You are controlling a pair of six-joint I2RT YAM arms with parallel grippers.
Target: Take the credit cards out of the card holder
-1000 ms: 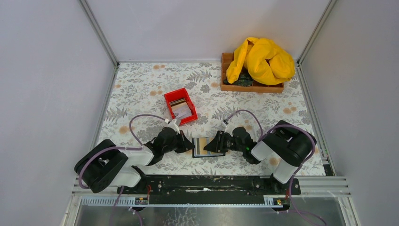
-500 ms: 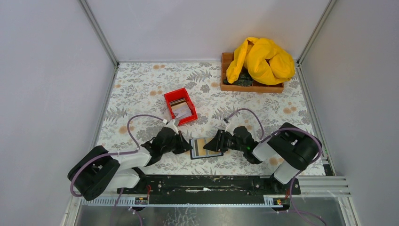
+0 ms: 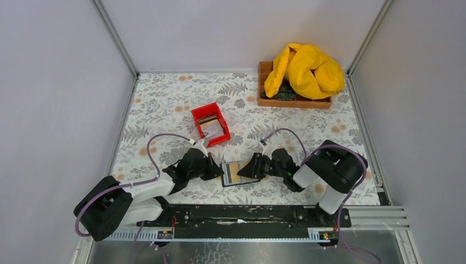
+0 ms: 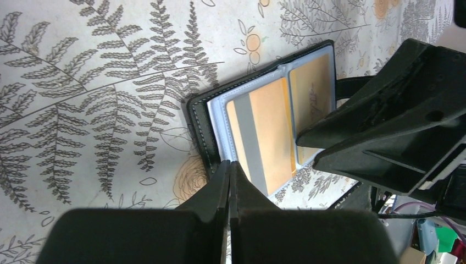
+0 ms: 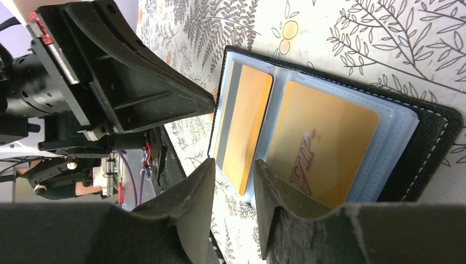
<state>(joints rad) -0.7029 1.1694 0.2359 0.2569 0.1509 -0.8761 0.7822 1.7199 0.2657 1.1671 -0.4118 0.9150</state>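
Note:
The card holder (image 3: 225, 177) lies open on the table between my two grippers; its black rim (image 4: 199, 118) and grey-blue inner faces show. A gold credit card with a grey stripe (image 4: 264, 137) sits in its left pocket and a gold VIP card (image 5: 319, 143) in its right. My left gripper (image 4: 229, 164) is shut, tips against the holder's outer edge. My right gripper (image 5: 233, 181) is open by a narrow gap, and the striped card's corner (image 5: 242, 184) lies between its fingers.
A small red bin (image 3: 210, 124) with cards in it stands just behind the left gripper. A brown wooden tray (image 3: 264, 102) with a yellow cloth (image 3: 305, 69) is at the back right. Enclosure walls bound the table.
The holder has shifted a little further left. The left arm's elbow has swung out and down to the left. Both grippers stay at the holder.

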